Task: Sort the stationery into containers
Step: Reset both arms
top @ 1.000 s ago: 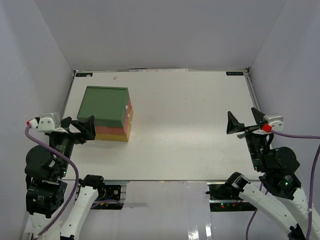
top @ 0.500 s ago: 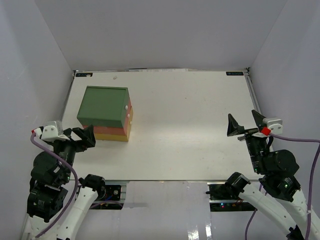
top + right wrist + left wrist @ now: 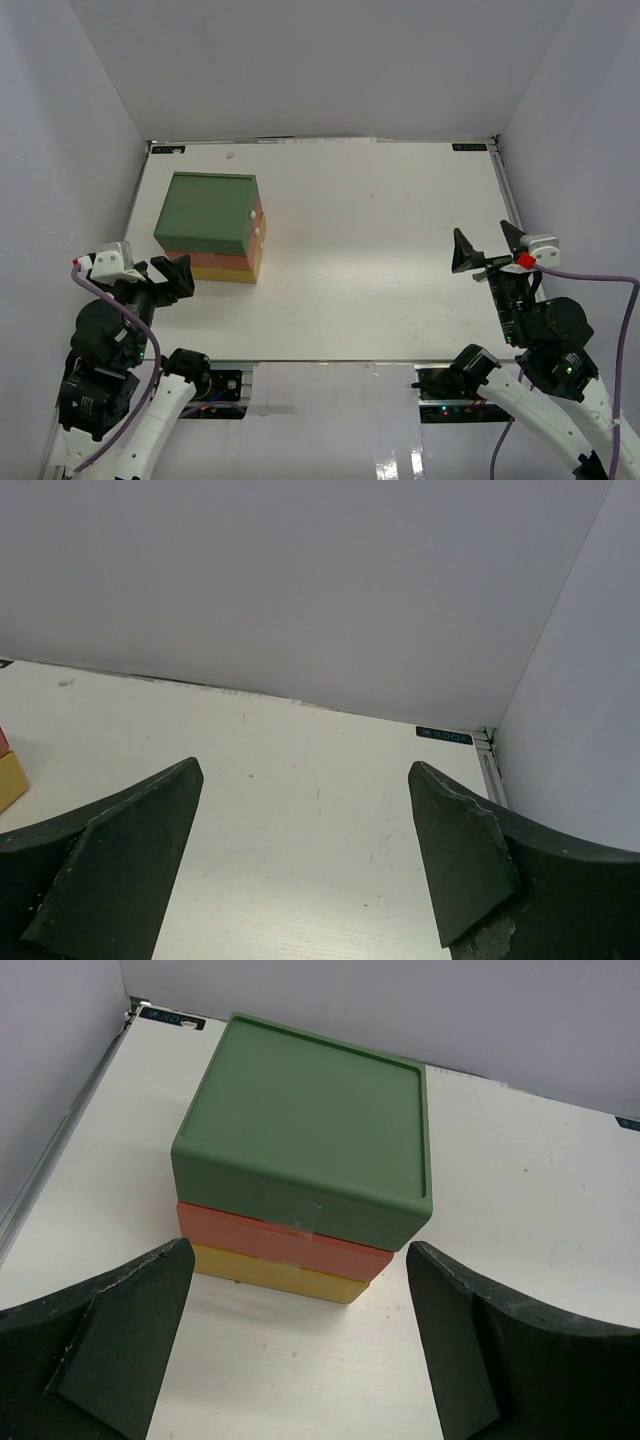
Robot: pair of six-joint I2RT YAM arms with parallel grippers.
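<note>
The containers are one stack of three drawer tiers (image 3: 210, 215), green on top, red-orange in the middle, yellow at the bottom, standing on the left of the table with all tiers shut. It fills the left wrist view (image 3: 310, 1120), and a sliver shows at the left edge of the right wrist view (image 3: 8, 770). No stationery is in view. My left gripper (image 3: 165, 272) is open and empty, just near-left of the stack (image 3: 300, 1256). My right gripper (image 3: 487, 247) is open and empty over the right side of the table (image 3: 302, 770).
A small pale speck (image 3: 231, 155) lies near the table's far edge; it also shows in the right wrist view (image 3: 66, 681). White walls close in the table on the left, far and right sides. The bare white tabletop (image 3: 370, 230) spans the middle.
My left gripper has moved down. My right gripper has stayed in place. Both stayed open.
</note>
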